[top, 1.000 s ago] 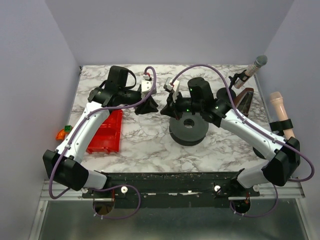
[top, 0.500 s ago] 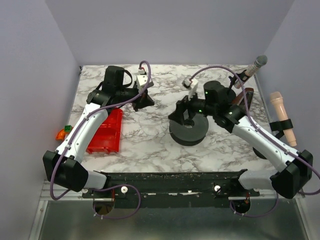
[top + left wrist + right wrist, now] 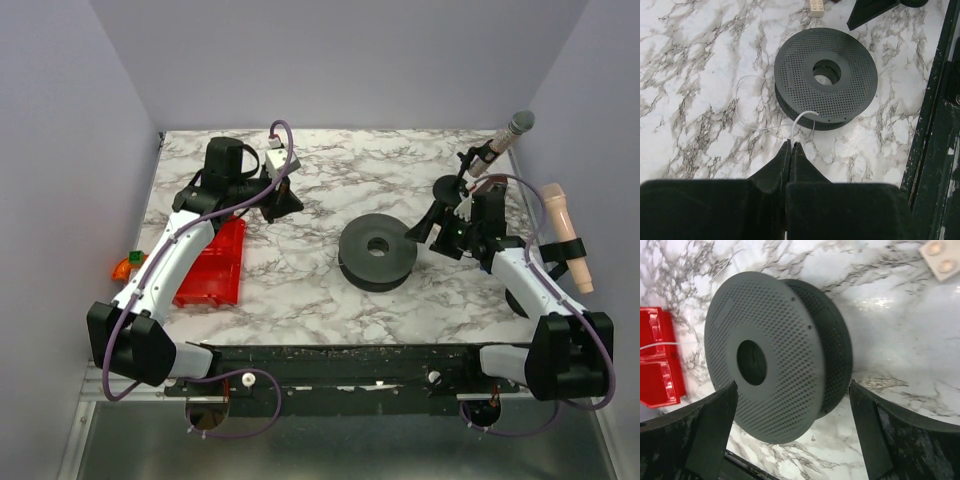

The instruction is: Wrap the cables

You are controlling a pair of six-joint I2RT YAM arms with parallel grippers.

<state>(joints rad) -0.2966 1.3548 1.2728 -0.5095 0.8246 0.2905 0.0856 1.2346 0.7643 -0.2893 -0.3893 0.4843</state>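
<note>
A dark grey perforated spool (image 3: pixel 377 250) lies flat on the marble table. A thin white cable (image 3: pixel 799 119) comes off the spool (image 3: pixel 826 75), loops over the table and runs into my left gripper (image 3: pixel 791 145). That gripper is shut on the cable. In the top view the left gripper (image 3: pixel 290 205) hovers left of the spool. My right gripper (image 3: pixel 420 230) stands open just right of the spool. In the right wrist view its fingers (image 3: pixel 715 425) frame the spool (image 3: pixel 770 355) without touching it, and the gripper (image 3: pixel 792 385) holds nothing.
A red tray (image 3: pixel 212 262) lies on the left beside the left arm. A grey-headed microphone (image 3: pixel 505 140) and a beige one (image 3: pixel 560 225) stand at the right edge. A small white brick (image 3: pixel 815 6) lies right of the spool. A black rail (image 3: pixel 350 360) runs along the near edge.
The right gripper let go, opened wide and drew back from over the spool to its right side. The left gripper shut on the white cable and pulled back to the left.
</note>
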